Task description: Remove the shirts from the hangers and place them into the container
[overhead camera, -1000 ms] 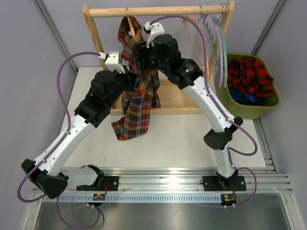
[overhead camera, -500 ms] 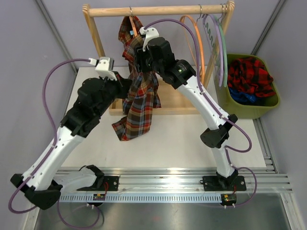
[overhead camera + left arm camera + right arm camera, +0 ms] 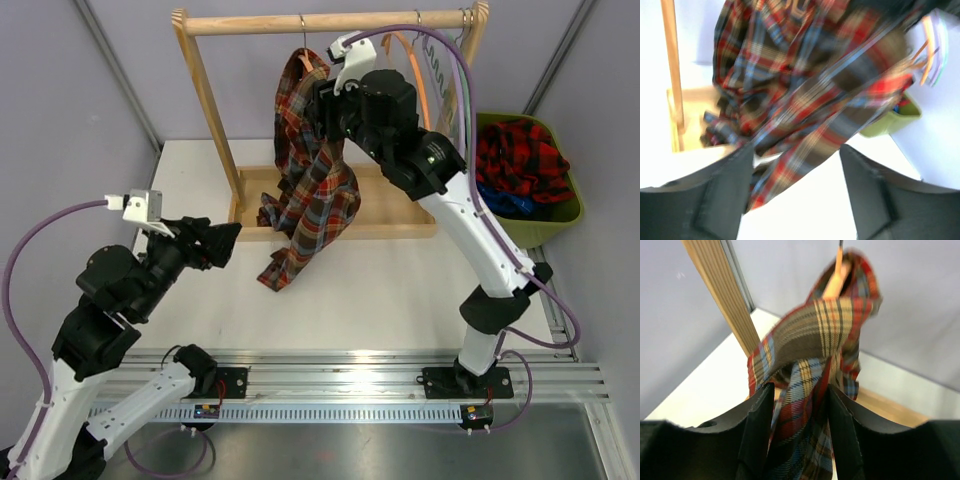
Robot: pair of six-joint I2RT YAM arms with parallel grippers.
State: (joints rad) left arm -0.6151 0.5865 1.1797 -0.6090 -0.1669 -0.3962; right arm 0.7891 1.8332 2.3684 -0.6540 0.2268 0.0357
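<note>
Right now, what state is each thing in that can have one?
left gripper: open, empty
right gripper: shut on the tartan shirt
tartan shirt: on its orange hanger, hung from the rail
bare hangers: hung on the rail
red-and-black shirt: lying in the green bin
green bin: upright, partly filled

Your left arm (image 3: pixel 100 330) is drawn back and held high, with the left gripper (image 3: pixel 226 243) fingers (image 3: pixel 715 195) spread and nothing between them. Your right arm (image 3: pixel 470 220) is extended high, with the right gripper (image 3: pixel 800 390) fingers pinching the tartan shirt (image 3: pixel 320 195).
</note>
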